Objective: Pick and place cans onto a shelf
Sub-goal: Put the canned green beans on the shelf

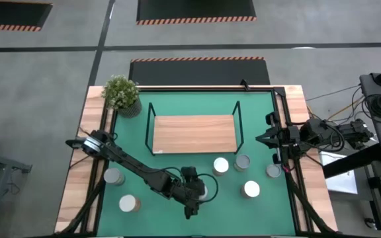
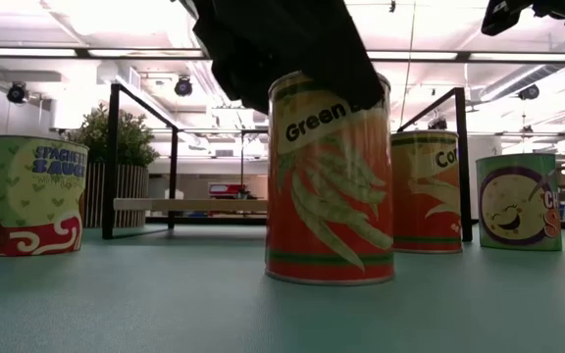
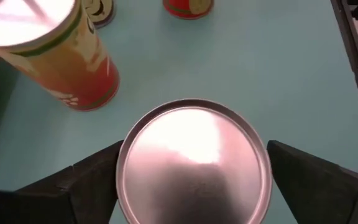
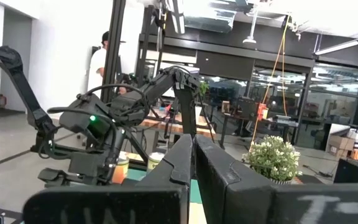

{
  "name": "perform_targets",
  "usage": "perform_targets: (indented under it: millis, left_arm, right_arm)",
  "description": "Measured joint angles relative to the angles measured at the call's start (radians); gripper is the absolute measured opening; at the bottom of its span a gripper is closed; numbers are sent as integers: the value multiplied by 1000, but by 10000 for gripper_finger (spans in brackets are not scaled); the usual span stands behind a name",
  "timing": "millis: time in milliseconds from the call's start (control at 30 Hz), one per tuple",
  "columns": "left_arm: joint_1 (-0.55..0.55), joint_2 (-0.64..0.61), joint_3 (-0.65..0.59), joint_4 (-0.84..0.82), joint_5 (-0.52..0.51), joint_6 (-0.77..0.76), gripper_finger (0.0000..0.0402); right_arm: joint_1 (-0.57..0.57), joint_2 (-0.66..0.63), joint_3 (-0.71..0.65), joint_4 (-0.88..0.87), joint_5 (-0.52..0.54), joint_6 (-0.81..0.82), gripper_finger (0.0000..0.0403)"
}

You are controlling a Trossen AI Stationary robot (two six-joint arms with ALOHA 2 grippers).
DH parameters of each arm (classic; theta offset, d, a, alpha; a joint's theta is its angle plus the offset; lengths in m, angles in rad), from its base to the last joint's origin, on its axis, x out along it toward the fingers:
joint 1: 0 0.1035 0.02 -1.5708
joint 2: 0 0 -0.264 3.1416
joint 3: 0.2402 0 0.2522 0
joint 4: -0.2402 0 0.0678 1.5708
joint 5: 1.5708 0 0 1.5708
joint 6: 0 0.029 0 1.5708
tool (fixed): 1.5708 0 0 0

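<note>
One can (image 3: pixel 194 163) half hidden under left gripper (image 1: pixel 200 194), fingers spread wide astride it, right gripper (image 1: pixel 262 139) shut, empty

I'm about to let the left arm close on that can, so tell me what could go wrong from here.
The left gripper is open, a finger on each side of the silver-topped green bean can, not yet gripping. An off-centre close might tip the can.

A second orange-labelled can stands close by; the lift could brush it.

The light-brown wooden shelf board sits inside a thin black wire frame, so the carried can might strike a post.

The right gripper waits shut near the table's right edge.
</note>
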Motion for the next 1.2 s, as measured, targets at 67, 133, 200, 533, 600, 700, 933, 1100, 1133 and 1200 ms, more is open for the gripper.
perform_targets:
  millis: [67, 133, 200, 533, 600, 700, 933, 1100, 1133, 1200]
  left_arm:
    - [0, 0, 0, 0, 4, 1, 334]
    - [0, 0, 0, 0, 4, 1, 315]
    - [0, -1, 0, -1, 4, 1, 299]
    - [2, -59, 46, -121, 14, 119, 315]
    - [7, -69, 93, -208, 8, 160, 316]
    - [23, -75, 175, -338, -24, 231, 310]
    - [83, -79, 342, -575, -95, 394, 306]
    - [132, -101, 354, -609, -136, 484, 306]
    - [144, -114, 343, -608, -136, 490, 306]
    - [167, -146, 303, -592, -137, 495, 306]
  right_arm:
    - [0, 0, 0, 0, 0, 0, 9]
    - [0, 0, 0, 0, 0, 0, 9]
    - [0, 0, 0, 0, 0, 0, 9]
    - [0, 0, 0, 0, 0, 0, 9]
    - [0, 0, 0, 0, 0, 0, 9]
    - [0, 0, 0, 0, 0, -1, 9]
    - [0, 0, 0, 1, 0, 0, 9]
    - [0, 0, 0, 0, 0, 1, 9]
    - [0, 0, 0, -1, 0, 4, 9]
    - [0, 0, 0, -13, 0, 8, 9]
